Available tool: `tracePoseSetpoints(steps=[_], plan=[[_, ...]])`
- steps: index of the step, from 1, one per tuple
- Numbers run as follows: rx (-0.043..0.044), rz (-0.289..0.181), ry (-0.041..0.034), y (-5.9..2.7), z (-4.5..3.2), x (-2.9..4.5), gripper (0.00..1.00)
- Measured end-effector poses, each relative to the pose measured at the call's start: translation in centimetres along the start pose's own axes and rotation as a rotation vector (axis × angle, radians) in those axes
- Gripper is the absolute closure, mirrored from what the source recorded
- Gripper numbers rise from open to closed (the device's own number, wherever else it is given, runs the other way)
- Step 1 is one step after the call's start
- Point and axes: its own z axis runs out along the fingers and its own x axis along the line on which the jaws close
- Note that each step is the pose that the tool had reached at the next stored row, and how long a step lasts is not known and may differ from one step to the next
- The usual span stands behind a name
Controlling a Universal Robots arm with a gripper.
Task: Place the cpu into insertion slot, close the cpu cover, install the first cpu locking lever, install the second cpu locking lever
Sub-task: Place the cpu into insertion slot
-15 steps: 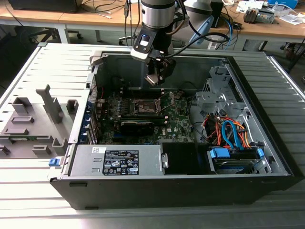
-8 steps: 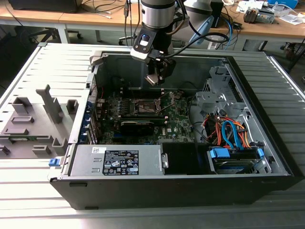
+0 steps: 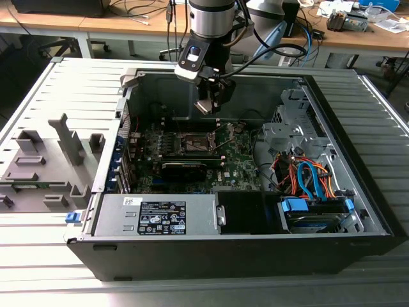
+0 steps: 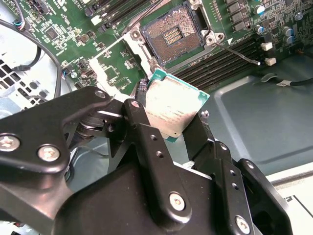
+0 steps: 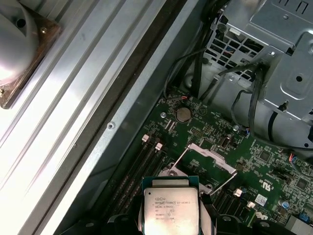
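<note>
My gripper hangs inside the open computer case, above the motherboard, shut on the cpu. The chip is a small square with a silver-grey top and green edge, pinched by its sides between the two black fingers. The first wrist view shows the cpu from above, held over the board. The insertion slot lies open and bare, with its contact field showing; in the exterior view the slot is below and just in front of the gripper. The cpu cover stands swung open. One locking lever sticks out unlatched.
A long black card lies across the board in front of the slot. The power supply fills the case's front, a metal drive cage and orange and blue cables its right. Memory slots flank the socket.
</note>
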Motion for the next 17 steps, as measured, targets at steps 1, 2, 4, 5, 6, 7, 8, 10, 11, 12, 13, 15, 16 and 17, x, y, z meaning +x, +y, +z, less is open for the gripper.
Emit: tracePoseSetpoints(steps=[1, 2, 4, 5, 6, 7, 8, 10, 11, 12, 13, 15, 16, 17], plan=[[0.0000, 0.001, 0.0000, 0.00, 0.00, 0.00, 0.46], [0.0000, 0.002, -0.0002, 0.00, 0.00, 0.00, 0.46], [-0.0001, 0.004, -0.0004, 0.00, 0.00, 0.00, 0.46], [-0.0001, 0.005, -0.0004, 0.00, 0.00, 0.00, 0.46], [-0.0001, 0.006, -0.0006, 0.00, 0.00, 0.00, 0.46], [-0.0001, 0.007, -0.0006, 0.00, 0.00, 0.00, 0.46], [-0.0001, 0.008, -0.0007, 0.00, 0.00, 0.00, 0.46], [-0.0002, 0.010, -0.0008, 0.00, 0.00, 0.00, 0.46], [-0.0002, 0.010, -0.0009, 0.00, 0.00, 0.00, 0.46], [-0.0002, 0.011, -0.0010, 0.00, 0.00, 0.00, 0.46], [-0.0003, 0.012, -0.0010, 0.00, 0.00, 0.00, 0.46], [-0.0003, 0.014, -0.0012, 0.00, 0.00, 0.00, 0.46], [-0.0003, 0.015, -0.0013, 0.00, 0.00, 0.00, 0.46], [-0.0003, 0.016, -0.0013, 0.00, 0.00, 0.00, 0.46]])
